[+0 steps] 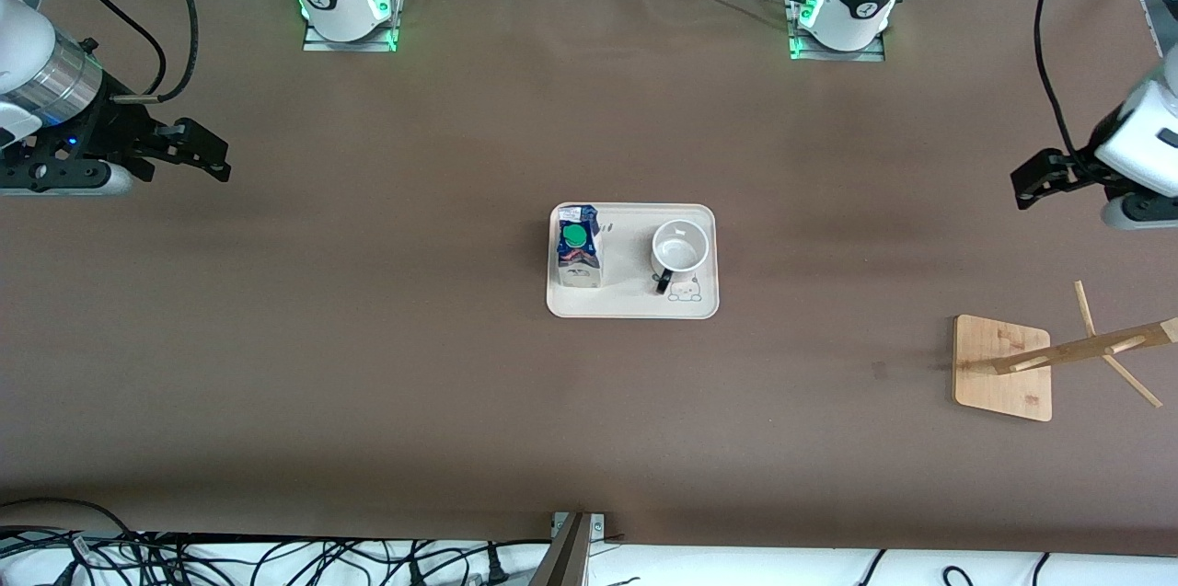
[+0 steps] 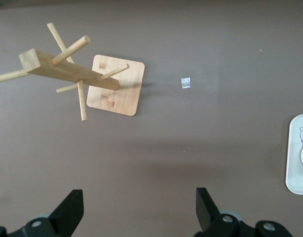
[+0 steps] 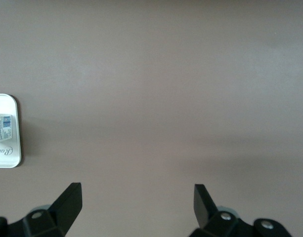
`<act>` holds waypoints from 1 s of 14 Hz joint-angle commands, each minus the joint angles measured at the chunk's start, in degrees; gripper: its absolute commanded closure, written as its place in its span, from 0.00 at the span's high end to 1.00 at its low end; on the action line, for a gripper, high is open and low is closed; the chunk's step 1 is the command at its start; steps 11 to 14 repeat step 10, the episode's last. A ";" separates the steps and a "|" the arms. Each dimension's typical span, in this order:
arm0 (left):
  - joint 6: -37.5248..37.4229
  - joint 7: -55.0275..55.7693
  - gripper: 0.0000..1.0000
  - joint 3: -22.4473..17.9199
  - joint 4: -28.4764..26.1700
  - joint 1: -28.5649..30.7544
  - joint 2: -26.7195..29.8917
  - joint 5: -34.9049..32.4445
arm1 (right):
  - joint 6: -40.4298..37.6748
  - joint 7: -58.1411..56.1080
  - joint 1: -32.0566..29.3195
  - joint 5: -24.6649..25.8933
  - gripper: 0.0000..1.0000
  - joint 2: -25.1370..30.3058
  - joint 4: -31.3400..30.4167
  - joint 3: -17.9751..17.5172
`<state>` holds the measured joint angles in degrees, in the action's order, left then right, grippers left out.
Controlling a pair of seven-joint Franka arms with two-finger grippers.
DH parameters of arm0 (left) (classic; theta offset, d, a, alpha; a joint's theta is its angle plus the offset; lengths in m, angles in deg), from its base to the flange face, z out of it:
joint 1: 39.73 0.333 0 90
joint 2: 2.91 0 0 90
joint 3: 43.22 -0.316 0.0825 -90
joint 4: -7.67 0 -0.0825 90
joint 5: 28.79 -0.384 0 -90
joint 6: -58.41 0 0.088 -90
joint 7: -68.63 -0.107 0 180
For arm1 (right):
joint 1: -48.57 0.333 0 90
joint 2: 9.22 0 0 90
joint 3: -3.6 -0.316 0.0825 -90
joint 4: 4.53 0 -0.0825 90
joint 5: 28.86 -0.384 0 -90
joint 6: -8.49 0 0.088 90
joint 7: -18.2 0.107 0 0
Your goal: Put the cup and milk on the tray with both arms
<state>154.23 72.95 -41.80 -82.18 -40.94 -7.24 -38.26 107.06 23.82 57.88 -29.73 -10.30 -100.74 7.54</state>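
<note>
The cream tray (image 1: 631,305) lies at the table's middle. The milk carton (image 1: 578,253) with its green cap stands on the tray's end toward the right arm. The white cup (image 1: 680,248) with a black handle stands upright on the tray's end toward the left arm. My right gripper (image 1: 204,155) hangs open and empty over bare table at the right arm's end. My left gripper (image 1: 1038,179) hangs open and empty over bare table at the left arm's end. The tray's edge shows in the left wrist view (image 2: 294,163) and in the right wrist view (image 3: 8,158), with the carton (image 3: 3,127) on it.
A wooden rack with pegs on a square base (image 1: 1003,370) stands near the left arm's end, nearer the front camera than the left gripper; it also shows in the left wrist view (image 2: 114,86). A small scrap (image 2: 186,83) lies on the brown table. Cables lie along the front edge.
</note>
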 commanded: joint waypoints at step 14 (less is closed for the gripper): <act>-5.47 -3.89 1.00 -6.25 0.29 0.51 2.74 14.40 | -0.57 0.27 0.10 0.25 1.00 -0.42 1.12 -0.16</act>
